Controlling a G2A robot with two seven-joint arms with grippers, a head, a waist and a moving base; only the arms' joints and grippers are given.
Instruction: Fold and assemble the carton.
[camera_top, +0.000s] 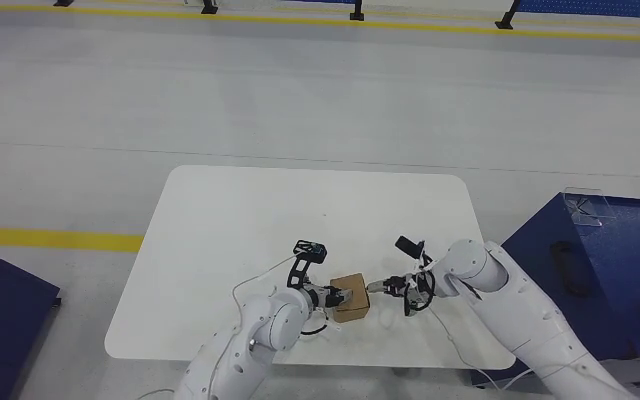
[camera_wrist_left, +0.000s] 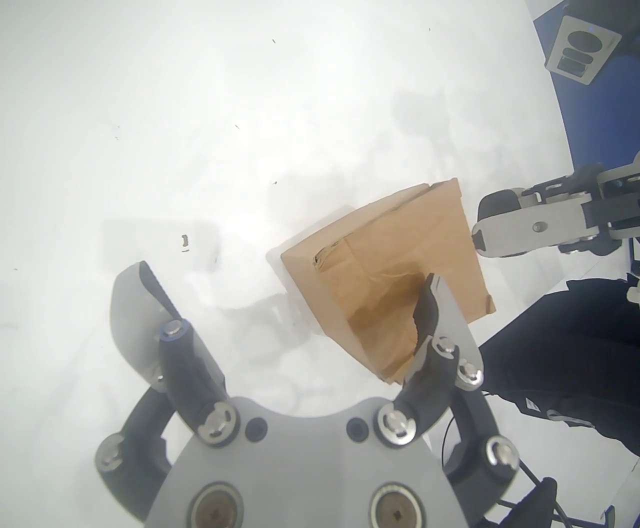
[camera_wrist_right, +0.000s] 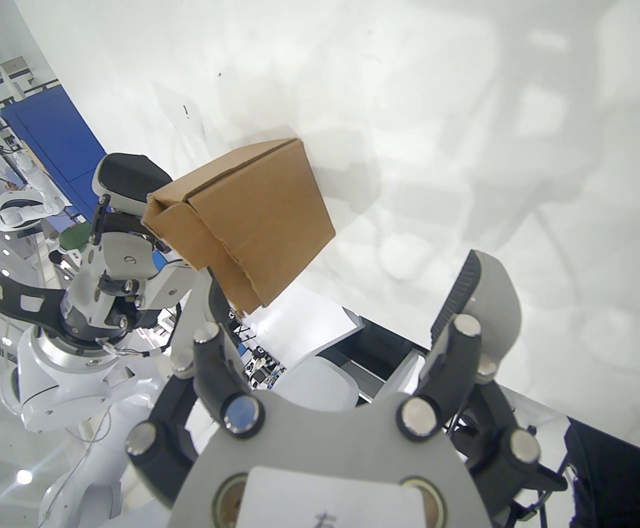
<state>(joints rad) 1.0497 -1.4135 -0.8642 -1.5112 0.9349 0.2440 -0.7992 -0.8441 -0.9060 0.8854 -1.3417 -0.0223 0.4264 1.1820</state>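
Brown cardboard carton (camera_top: 349, 297), folded into a box, sits on the white table (camera_top: 250, 220) near the edge nearest the robot, between both grippers; left gripper (camera_wrist_left: 283, 275) spread wide, one finger (camera_wrist_left: 437, 310) touching the carton's side; right gripper (camera_wrist_right: 340, 280) spread wide too, holding nothing, just beside the opposite side

No legible text. White label (camera_wrist_right: 327, 502) on right claw (camera_wrist_right: 342, 270) base: cut-off dark mark, unreadable.

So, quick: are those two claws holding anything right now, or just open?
Left claw: open, right beside the small brown cardboard carton, not clamping it.
Right claw: open, holding nothing.
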